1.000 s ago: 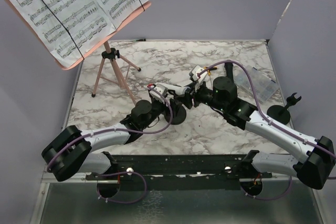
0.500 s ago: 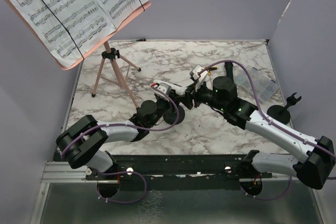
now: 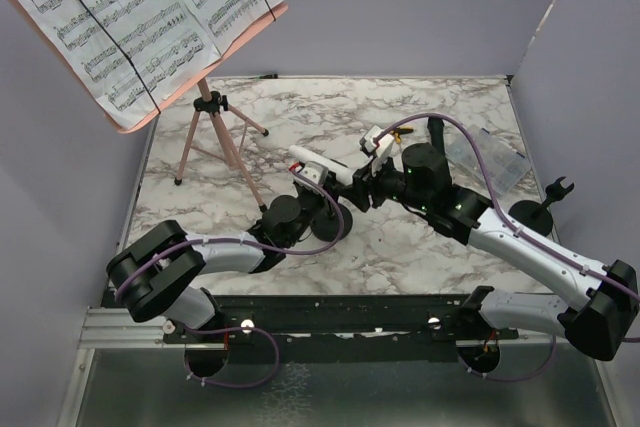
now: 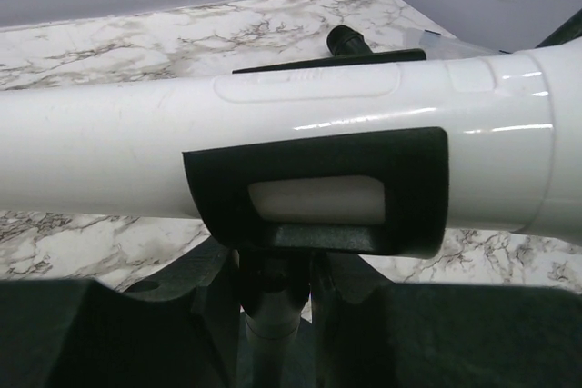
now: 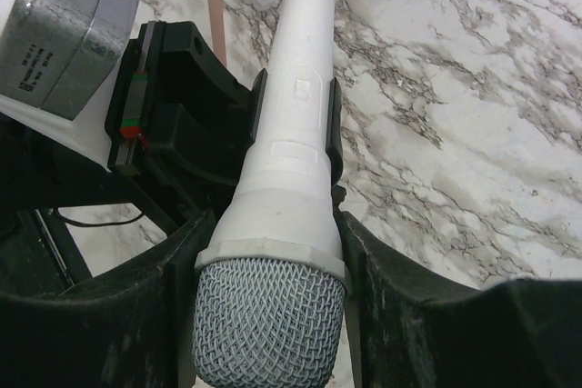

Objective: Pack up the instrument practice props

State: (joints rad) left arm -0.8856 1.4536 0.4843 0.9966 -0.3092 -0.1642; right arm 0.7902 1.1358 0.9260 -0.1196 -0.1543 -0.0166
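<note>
Right gripper [image 5: 271, 247] clamps the white plastic microphone [image 5: 291, 124] just below its mesh head. The handle runs away toward the far left corner of the marble tabletop [image 3: 430, 107], seated in the clip of the black round-based holder [image 4: 218, 197]. Left gripper [image 4: 273, 343] straddles that holder's stem mid-tabletop; whether it grips is unclear.

The top external camera looked down from above and behind both arms over the whole marbled white tabletop [image 3: 420, 107]. The left wrist camera sat tight against the white plastic mesh-headed microphone [image 4: 273, 134], side-on. The right wrist camera sighted along that same microphone [image 5: 291, 134], between its own black fingers [image 5: 409, 333].
</note>
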